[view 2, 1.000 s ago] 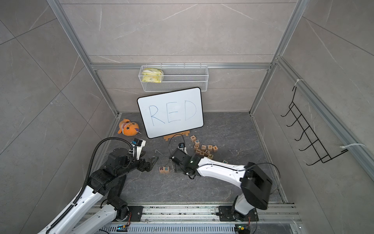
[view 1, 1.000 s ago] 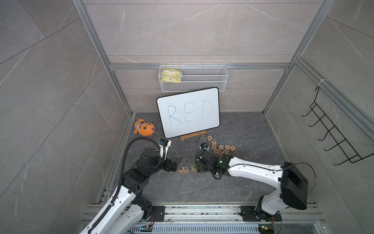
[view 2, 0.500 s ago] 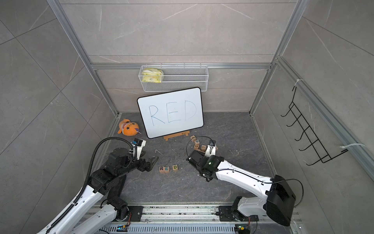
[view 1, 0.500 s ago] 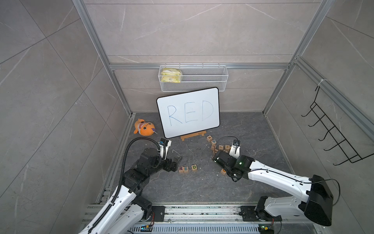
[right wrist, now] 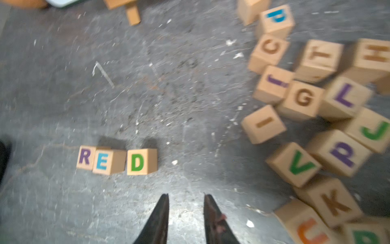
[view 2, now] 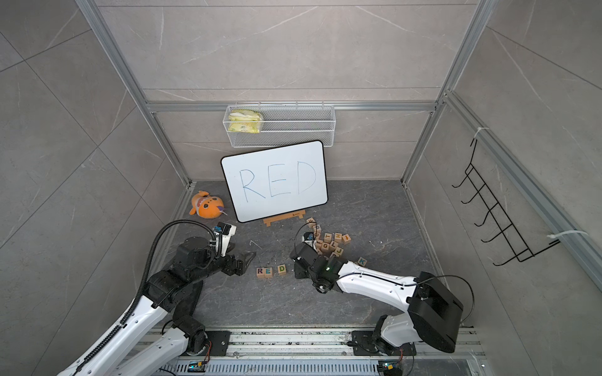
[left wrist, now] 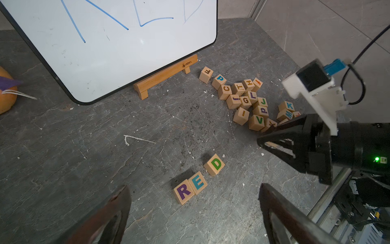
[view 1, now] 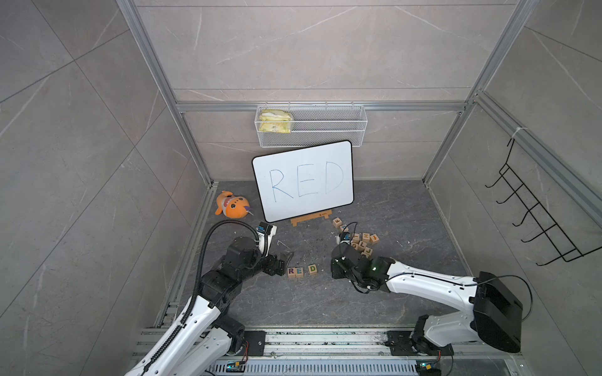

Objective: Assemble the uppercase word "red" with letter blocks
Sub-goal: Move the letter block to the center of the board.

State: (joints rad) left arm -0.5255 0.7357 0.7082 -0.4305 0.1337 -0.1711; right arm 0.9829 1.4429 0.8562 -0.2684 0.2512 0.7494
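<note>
Both top views are lit evenly and softly from above, and the walls (view 1: 81, 162) are bowed toward the picture edges by a wide lens. Short, soft shadows are cast beside the letter blocks (right wrist: 117, 160) on the table (right wrist: 63, 95). The right wrist view is smeared by motion blur. The left wrist view is sharp, but the left gripper (left wrist: 194, 187), close to the lens, is rendered out of focus.

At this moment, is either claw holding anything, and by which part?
Nothing is held. The left claw is wide open and empty; the right claw has a narrow empty gap. R block, E block and D block lie untouched.
</note>
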